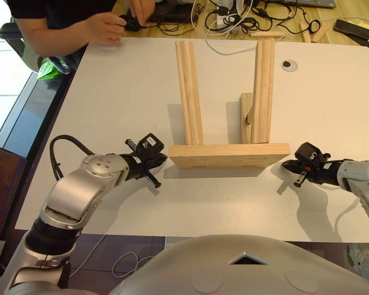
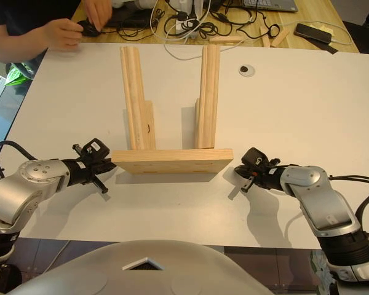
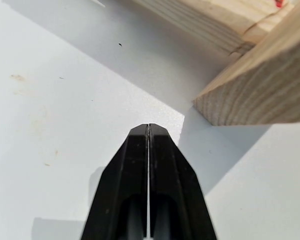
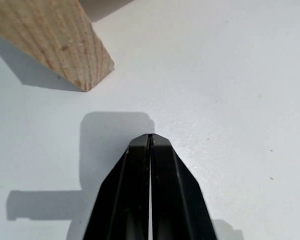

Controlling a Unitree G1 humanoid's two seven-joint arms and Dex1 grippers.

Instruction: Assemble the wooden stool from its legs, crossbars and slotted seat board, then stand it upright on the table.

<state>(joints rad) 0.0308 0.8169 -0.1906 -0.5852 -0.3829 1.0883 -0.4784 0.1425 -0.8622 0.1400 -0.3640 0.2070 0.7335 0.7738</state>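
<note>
Stool: lies on its side on the white worktop, centre of the frame. Not yet upright.
Seat board: stands on its long edge, lower centre, running left to right.
Legs: left leg and right leg run from the board toward the top of the frame, held up above the worktop. A shorter piece sits against the right leg's inner face; I cannot tell if it is a crossbar or a lower leg.
Why it lies so: the joints look seated at the board, so assembly appears finished. My guess is that only the tip-up remains.
Left claw: just beside the board's left end, lower left of centre. Fingers are pressed together and hold nothing. The wrist view shows a strip of bare worktop between tip and board corner, so no contact.
Right claw: just beside the board's right end, lower right. Fingers are together and empty, with the board corner near but apart.
Reading: closed tips flanking both ends look set to pinch the board endwise between the two arms or to nudge it.
Risk: blunt closed tips give little purchase, so the board may slide on the smooth worktop rather than pivot.
</note>
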